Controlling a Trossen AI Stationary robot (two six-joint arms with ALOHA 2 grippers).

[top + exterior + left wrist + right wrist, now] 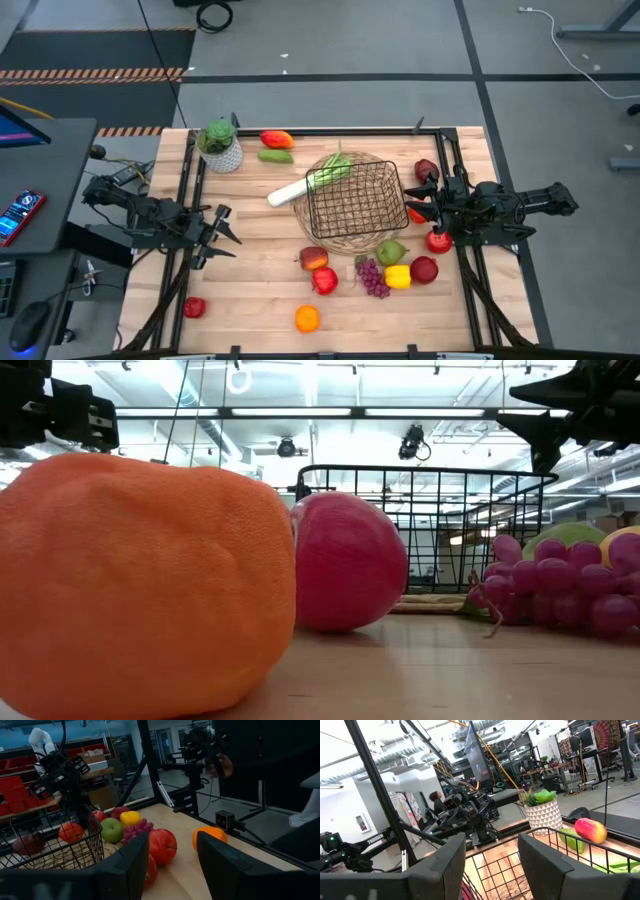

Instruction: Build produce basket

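Observation:
The black wire basket [352, 200] stands on a round wicker mat in the middle of the table. A leek [300, 186] lies by the basket's far left corner, its white end sticking out to the left. Loose produce lies near the front: red apples [319, 270], purple grapes [373, 277], a green piece [390, 250], a yellow piece [397, 276] and an orange [307, 318]. My left gripper [226, 229] hangs open at the left edge, level, with nothing between its fingers. My right gripper [420, 197] hangs open just right of the basket, also with nothing in it.
A potted plant [220, 146] stands at the far left, with a red-orange fruit [276, 139] and a green piece [275, 156] beside it. Red pieces [437, 240] lie under the right arm; another [194, 307] sits at the near left. A person's hand [225, 766] shows beyond the table.

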